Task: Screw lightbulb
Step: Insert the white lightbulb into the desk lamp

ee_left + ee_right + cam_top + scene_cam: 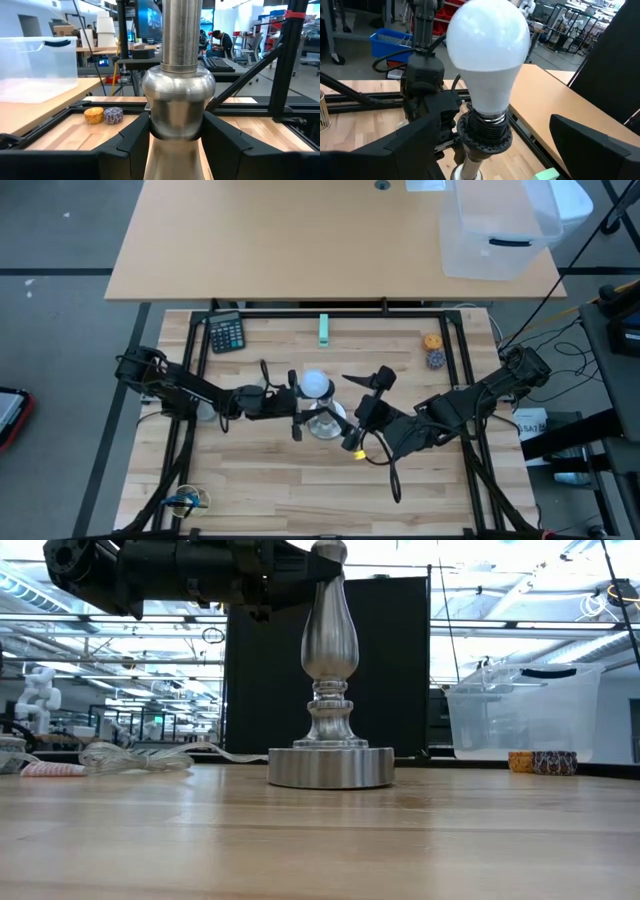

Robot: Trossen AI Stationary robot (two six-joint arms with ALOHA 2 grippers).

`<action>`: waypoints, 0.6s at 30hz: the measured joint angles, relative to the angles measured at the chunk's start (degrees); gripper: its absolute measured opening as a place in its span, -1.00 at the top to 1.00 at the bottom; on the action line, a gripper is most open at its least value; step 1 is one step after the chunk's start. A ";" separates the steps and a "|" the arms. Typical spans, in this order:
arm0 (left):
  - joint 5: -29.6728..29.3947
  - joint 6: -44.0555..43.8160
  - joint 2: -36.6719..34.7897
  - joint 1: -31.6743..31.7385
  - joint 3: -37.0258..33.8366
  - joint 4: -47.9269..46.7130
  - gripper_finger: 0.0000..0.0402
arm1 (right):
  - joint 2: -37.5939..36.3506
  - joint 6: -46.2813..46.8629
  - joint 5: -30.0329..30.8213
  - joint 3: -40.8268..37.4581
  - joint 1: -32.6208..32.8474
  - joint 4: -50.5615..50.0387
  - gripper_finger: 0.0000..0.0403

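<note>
I'm clamping the stand (180, 100) by its neck with the left claw (177, 145) on the table (270, 470). The lightbulb (489, 55) is sitting upright in the socket (485, 132). The right claw (495, 150) is hanging wide open around it, gripping nothing. I'm judging the bulb light, slick, fragile: grip the globe's widest part, gently.

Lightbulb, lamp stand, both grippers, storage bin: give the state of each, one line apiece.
lightbulb: upright, base seated in the black socket, unlit.
lamp stand: upright on the table, stem clamped.
left gripper: shut on the lamp stand's stem.
right gripper: open, beside the lightbulb, holding nothing.
storage bin: clear, on the far table.
</note>
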 joint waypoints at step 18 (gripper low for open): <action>1.42 -3.77 0.00 3.07 0.04 -0.94 0.18 | -1.05 -5.05 0.44 2.65 -0.11 0.22 -0.79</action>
